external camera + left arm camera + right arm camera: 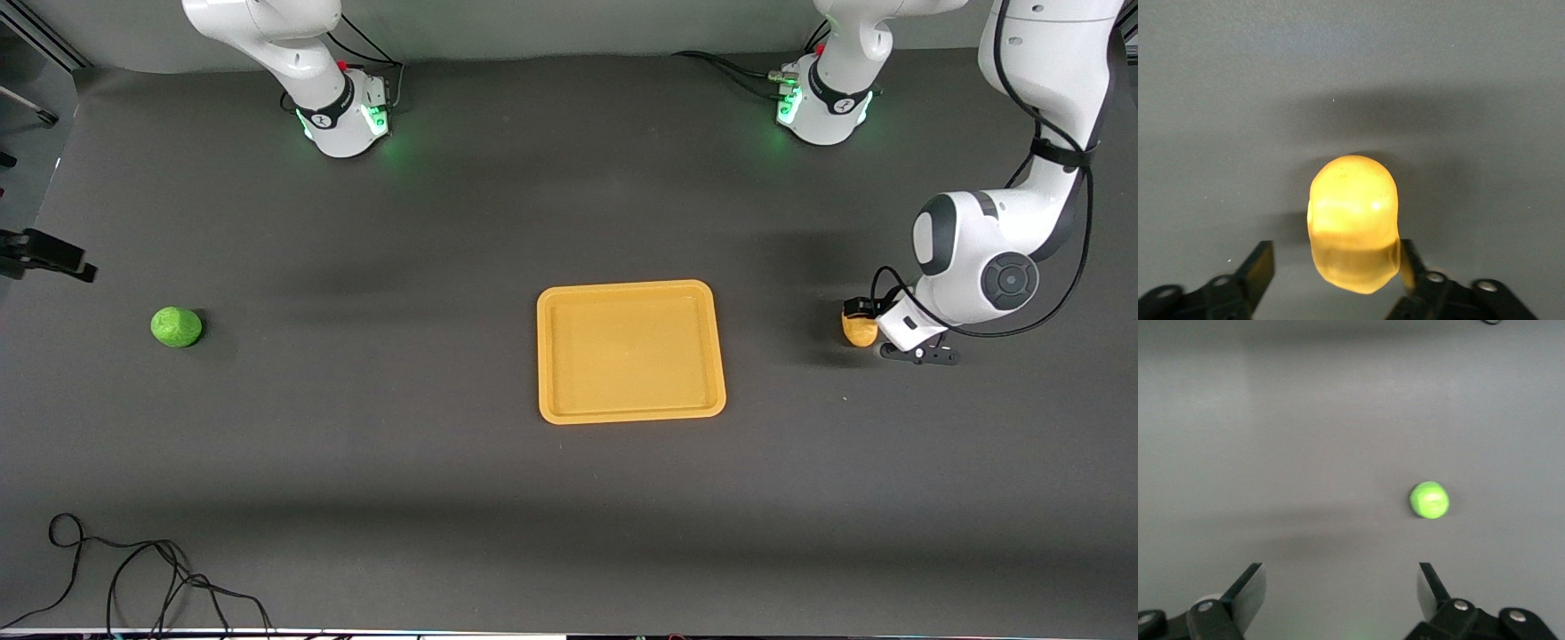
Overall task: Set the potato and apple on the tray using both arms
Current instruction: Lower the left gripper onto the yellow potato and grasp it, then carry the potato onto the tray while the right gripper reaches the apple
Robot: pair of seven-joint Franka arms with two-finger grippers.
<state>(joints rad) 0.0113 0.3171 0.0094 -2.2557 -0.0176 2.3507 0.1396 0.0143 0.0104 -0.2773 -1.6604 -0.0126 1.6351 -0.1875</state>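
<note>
1. I see a dark grey matte table (444, 498) filling nearly the whole front view.
2. A loose black cable (151, 578) curls at its nearest edge, toward the right arm's end.
3. Soft shadows band the cloth; the right gripper's black fingers jut in there too.

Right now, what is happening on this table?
The left gripper is down at the potato, toward the left arm's end of the table, with its fingers open around it and not yet closed. The right gripper is open, up in the air; its wrist view shows the apple below on the table. The tray in the middle holds nothing yet.
</note>
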